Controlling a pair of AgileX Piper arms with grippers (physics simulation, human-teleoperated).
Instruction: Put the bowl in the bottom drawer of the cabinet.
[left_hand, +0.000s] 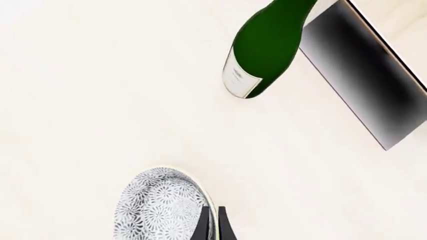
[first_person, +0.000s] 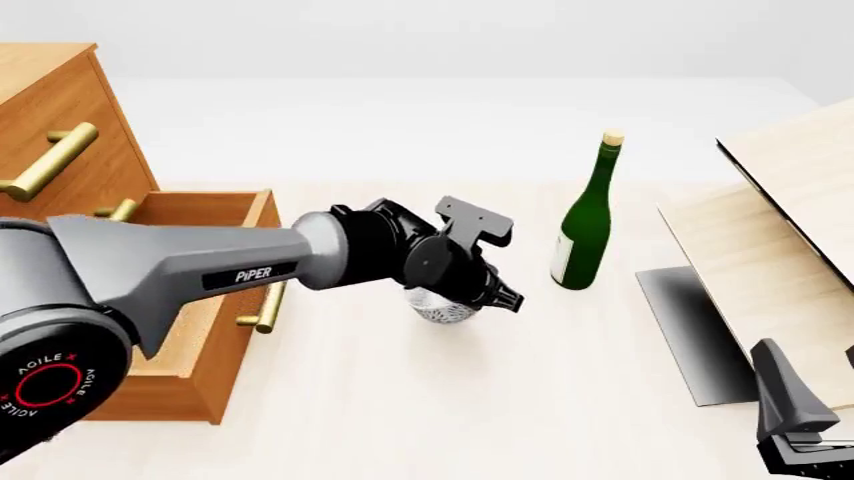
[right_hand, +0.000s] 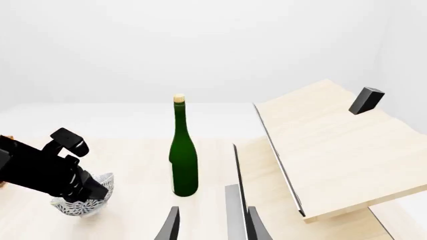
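Observation:
The bowl (left_hand: 157, 207) is small, white and blue-grey speckled. It hangs close to the tabletop in front of the cabinet (first_person: 54, 110), right of the pulled-out bottom drawer (first_person: 200, 300). My left gripper (left_hand: 213, 226) is shut on the bowl's rim, one finger inside and one outside. In the front view the left gripper (first_person: 494, 292) covers most of the bowl (first_person: 441, 308). The right wrist view shows the bowl (right_hand: 83, 204) tilted under the dark left gripper (right_hand: 90, 190). My right gripper (right_hand: 212, 227) stands open and holds nothing, low at the near right (first_person: 797, 418).
A green wine bottle (first_person: 583, 220) stands upright just right of the bowl. Pale wooden boards (first_person: 787, 230) with a dark underside slant up at the right. Two upper drawers with brass handles (first_person: 54, 160) are shut above the open one.

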